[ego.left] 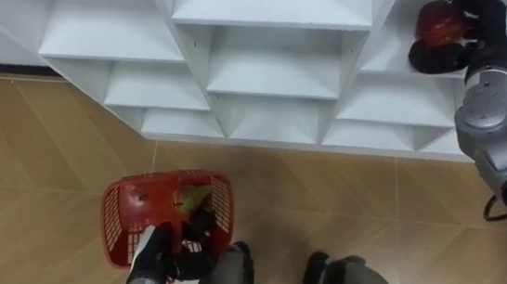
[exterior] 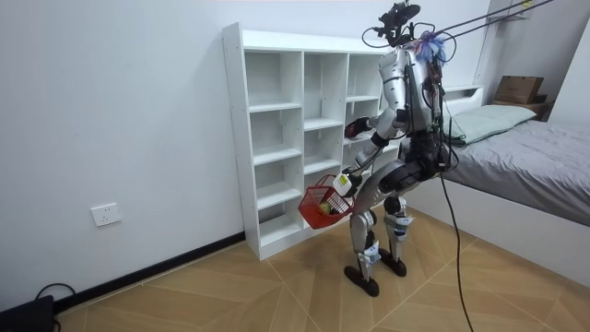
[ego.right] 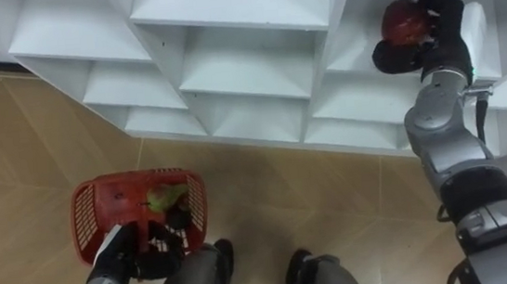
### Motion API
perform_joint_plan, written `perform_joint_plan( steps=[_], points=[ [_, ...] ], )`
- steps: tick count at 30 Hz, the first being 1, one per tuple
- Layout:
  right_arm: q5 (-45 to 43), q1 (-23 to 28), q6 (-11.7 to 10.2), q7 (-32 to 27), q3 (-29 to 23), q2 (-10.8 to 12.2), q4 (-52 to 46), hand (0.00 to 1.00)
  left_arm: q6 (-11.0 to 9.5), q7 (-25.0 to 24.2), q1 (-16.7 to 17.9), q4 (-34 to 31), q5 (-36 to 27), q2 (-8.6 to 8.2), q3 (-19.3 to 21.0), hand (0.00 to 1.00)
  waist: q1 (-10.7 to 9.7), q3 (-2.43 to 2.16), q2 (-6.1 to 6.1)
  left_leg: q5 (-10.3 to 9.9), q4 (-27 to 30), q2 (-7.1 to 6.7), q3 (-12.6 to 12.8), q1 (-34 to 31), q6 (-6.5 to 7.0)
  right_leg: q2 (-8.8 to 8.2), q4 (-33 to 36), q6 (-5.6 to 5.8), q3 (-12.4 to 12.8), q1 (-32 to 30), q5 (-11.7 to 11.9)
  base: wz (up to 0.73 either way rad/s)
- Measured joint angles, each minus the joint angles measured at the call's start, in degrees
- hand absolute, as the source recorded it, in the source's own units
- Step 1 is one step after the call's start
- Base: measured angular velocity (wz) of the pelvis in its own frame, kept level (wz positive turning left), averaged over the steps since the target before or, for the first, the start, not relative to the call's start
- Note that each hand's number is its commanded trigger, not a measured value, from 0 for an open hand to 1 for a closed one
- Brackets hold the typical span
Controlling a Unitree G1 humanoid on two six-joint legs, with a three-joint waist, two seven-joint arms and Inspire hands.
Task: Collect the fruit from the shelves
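the red fruit (ego.left: 434,24) looks firm, smooth and fairly light, so it is best cupped round its widest part. it is in a right-side compartment of the closet (ego.left: 266,75), and the right hand (ego.left: 482,17) is curled round it. the left hand (ego.left: 163,251) clasps the handle of the red basket (ego.left: 112,221), which has a greenish fruit (ego.left: 194,200) inside.

Bright, even indoor light, soft and diffuse. White closet (ego.left: 260,11) compartments go grey toward their inner corners, shelf tops brightest. Wooden floor (ego.left: 42,172) carries a dull matte sheen in the eye views. Room view: wall (exterior: 111,111) evenly lit, faint soft shading beside the closet's side edge.
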Motion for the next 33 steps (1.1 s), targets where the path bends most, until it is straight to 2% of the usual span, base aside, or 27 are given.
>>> perform_joint_plan(
  steps=[14, 21, 27, 29, 31, 33],
  points=[
    [0.1, -0.1, 0.1, 0.1, 0.1, 0.1, -0.5, 1.00, 0.9, 0.1, 0.0, -1.0, 0.1, -0.04, 0.1, 1.00, 1.0, -0.16, 0.27, 0.0, 0.0, 0.05, 0.0, -0.2, 0.01, 0.02, 0.0, -0.03, 0.0, -0.2, 0.0, 0.00],
    [3.9, -0.1, 0.0, 0.2, 0.2, 0.8, -0.7, 1.00, 1.1, -0.2, 0.3, -1.0, -0.1, -0.05, 0.0, 1.00, 1.1, -0.37, 0.64, 0.0, -0.2, 0.04, 0.3, 0.6, 0.01, 0.03, 0.0, -0.03, 0.3, 0.3, 0.0, -0.01],
    [4.6, 0.8, 0.0, 3.1, 0.2, 1.4, -0.6, 1.00, 1.2, -1.1, 0.8, -0.9, 0.0, -0.10, 0.2, 1.00, 0.9, -0.41, 0.79, 0.1, -1.8, 0.03, 0.4, 4.1, -0.06, 0.14, -1.3, 0.01, 0.3, 3.7, 0.0, 0.00],
    [4.6, 1.6, 0.0, 4.4, 0.2, 1.4, -0.6, 1.00, 1.2, -1.8, 1.3, -0.8, 0.0, -0.09, 0.3, 1.00, 0.9, -0.45, 0.87, 0.1, -2.5, 0.23, 0.4, 5.6, -0.06, 0.34, -2.1, 0.11, 0.2, 5.3, 0.1, -0.02],
    [5.4, 2.2, 0.0, 6.3, 0.3, 1.5, -0.8, 1.00, 1.1, -2.7, 1.6, -0.8, -0.5, -0.08, 0.3, 1.00, 0.8, -0.52, 0.98, 0.1, -3.2, 1.01, 0.5, 7.1, -0.09, 0.98, -3.6, 0.16, 0.3, 6.9, 0.6, -0.10],
    [6.0, 2.5, -0.2, 7.9, 0.3, 1.7, -0.8, 1.00, 1.0, -3.4, 1.5, -0.8, -0.5, -0.10, 0.3, 1.00, 0.5, -0.53, 0.98, 0.2, -4.3, 1.02, 0.7, 8.6, -0.06, 1.11, -4.8, 0.35, 0.3, 8.3, 0.9, -0.07]
  ],
)
